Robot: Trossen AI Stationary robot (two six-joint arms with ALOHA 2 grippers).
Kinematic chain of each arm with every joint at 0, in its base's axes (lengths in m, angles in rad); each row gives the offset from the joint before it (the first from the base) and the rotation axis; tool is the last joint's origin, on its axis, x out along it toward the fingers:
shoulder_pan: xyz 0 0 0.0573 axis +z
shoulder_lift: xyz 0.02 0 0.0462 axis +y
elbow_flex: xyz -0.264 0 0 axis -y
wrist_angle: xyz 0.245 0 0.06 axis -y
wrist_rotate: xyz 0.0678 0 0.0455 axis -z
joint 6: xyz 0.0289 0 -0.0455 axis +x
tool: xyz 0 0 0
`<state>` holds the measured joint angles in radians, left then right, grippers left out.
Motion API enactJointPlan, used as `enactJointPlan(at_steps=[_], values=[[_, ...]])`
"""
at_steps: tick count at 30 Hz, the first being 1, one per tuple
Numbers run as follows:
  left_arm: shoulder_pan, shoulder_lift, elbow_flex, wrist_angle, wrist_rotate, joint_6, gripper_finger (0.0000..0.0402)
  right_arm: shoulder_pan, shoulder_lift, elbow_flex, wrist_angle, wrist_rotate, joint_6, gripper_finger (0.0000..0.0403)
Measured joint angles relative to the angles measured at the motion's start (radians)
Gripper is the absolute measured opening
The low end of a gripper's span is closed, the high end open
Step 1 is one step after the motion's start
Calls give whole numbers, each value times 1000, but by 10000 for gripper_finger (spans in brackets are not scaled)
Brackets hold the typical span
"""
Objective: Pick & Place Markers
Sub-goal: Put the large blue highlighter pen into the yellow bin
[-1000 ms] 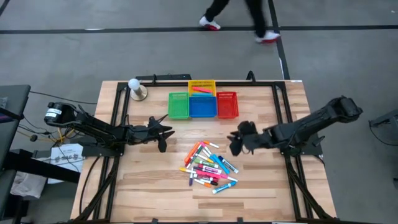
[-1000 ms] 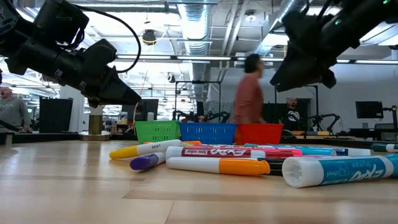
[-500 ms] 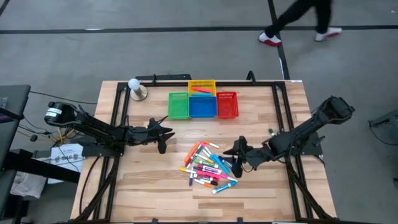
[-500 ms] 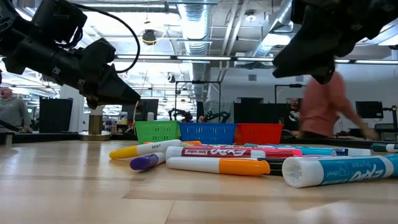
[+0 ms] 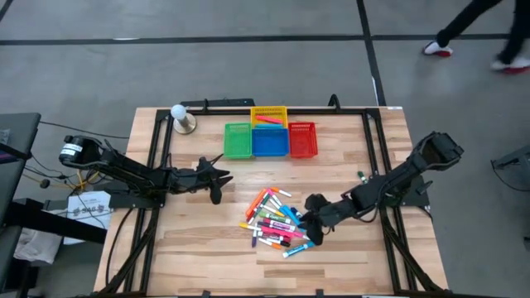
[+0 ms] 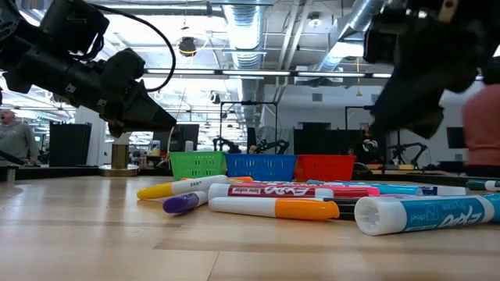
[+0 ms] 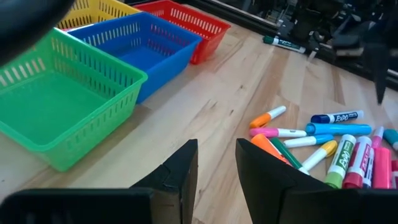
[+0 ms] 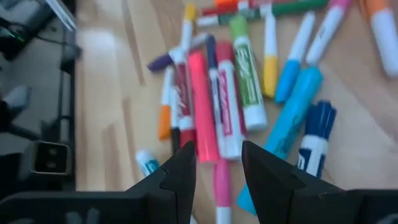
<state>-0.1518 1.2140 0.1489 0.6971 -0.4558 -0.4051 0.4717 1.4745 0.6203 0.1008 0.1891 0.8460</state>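
Observation:
The markers (image 5: pixel 277 223) lie loose in a pile on the wooden table (image 5: pixel 199 248), near its middle front; the low view shows them flat on the top (image 6: pixel 273 199). My right gripper (image 5: pixel 309 227) hangs open just above the pile's right edge, tipped downward. In its wrist view a pink marker (image 8: pixel 202 118) and others show beyond the gap between its fingers (image 8: pixel 217 165). My left gripper (image 5: pixel 217 178) waits open to the left of the pile, with nothing between its fingers (image 7: pixel 216 168).
Green (image 5: pixel 238 139), blue (image 5: pixel 269 141) and red (image 5: pixel 302 139) baskets stand in a row at the back. Behind them a yellow basket (image 5: pixel 268 111) holds a pink marker. A single marker (image 5: pixel 362 175) lies near the right rail. A white ball on a stand (image 5: pixel 180 118) sits back left.
My right gripper has swung toward the table's near edge and to the left, over the right side of the marker pile, sinking and tipping further downward. Its fingers stay open. A person behind the table has walked off to the right.

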Motion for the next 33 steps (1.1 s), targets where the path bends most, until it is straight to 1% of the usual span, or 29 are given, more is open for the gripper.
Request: enactJointPlan(at_steps=[5, 9, 18, 21, 28, 33], values=[[-6, 13, -1, 4, 10, -38, 108, -31, 67, 44, -18, -83, -37, 121], [-30, 25, -1, 1, 12, -50, 108, -46, 92, 93, -47, -104, -107, 120], [-68, 61, -1, 19, 6, -83, 108, -47, 120, 178, -241, -59, -113, 120], [-77, 78, -1, 24, 4, -100, 108, -47, 154, 206, -277, -59, -112, 120], [-77, 104, -1, 34, 4, -131, 108, -47, 228, 315, -456, -59, -113, 120], [-80, 132, 0, 68, 4, -132, 108, -40, 237, 347, -489, -52, -120, 120]])
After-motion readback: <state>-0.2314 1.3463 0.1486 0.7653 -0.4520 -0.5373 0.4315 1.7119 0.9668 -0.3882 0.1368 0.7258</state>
